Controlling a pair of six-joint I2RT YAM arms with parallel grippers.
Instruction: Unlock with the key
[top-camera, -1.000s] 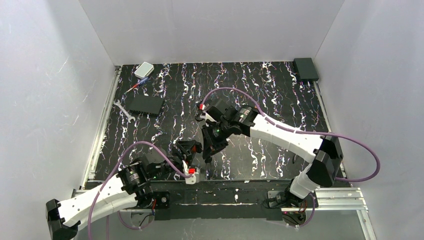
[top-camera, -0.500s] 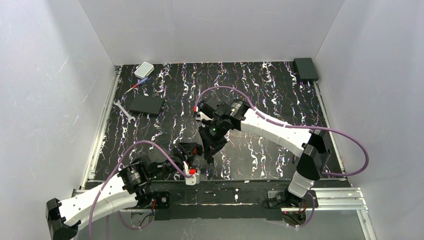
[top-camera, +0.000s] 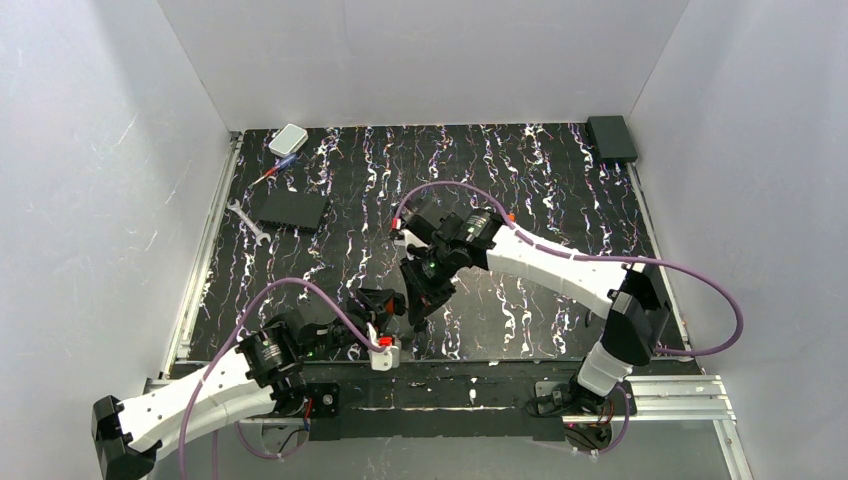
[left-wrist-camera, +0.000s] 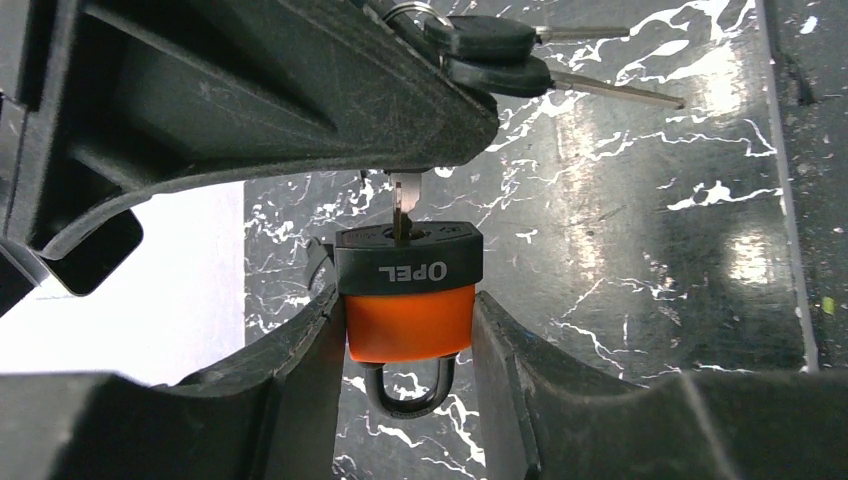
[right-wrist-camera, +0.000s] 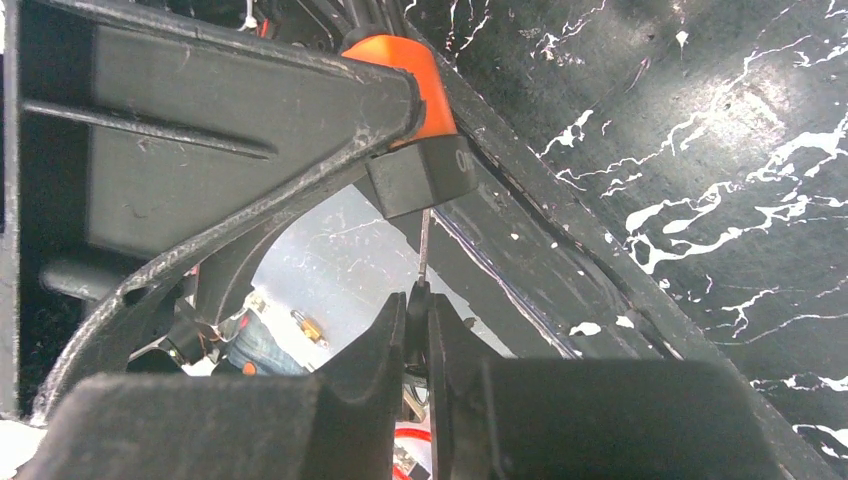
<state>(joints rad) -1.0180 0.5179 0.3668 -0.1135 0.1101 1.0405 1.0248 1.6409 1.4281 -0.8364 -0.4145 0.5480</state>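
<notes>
Left wrist view: left gripper (left-wrist-camera: 405, 300) clamps small orange, black-topped padlock (left-wrist-camera: 410, 325); right gripper (right-wrist-camera: 418, 300) pinches pale-bladed metal key (left-wrist-camera: 402, 205), tip in its keyhole.

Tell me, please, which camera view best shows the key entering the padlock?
The left wrist view: the key blade meets the slot of the padlock face-on. The right wrist view shows the blade only as a thin edge-on line; in the top view it is too small to see.

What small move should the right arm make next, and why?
Probably push the key straight deeper into the padlock before turning: its tip sits in the keyhole, but much of the blade shows between the right fingers and the padlock, which the left fingers clamp.
</notes>
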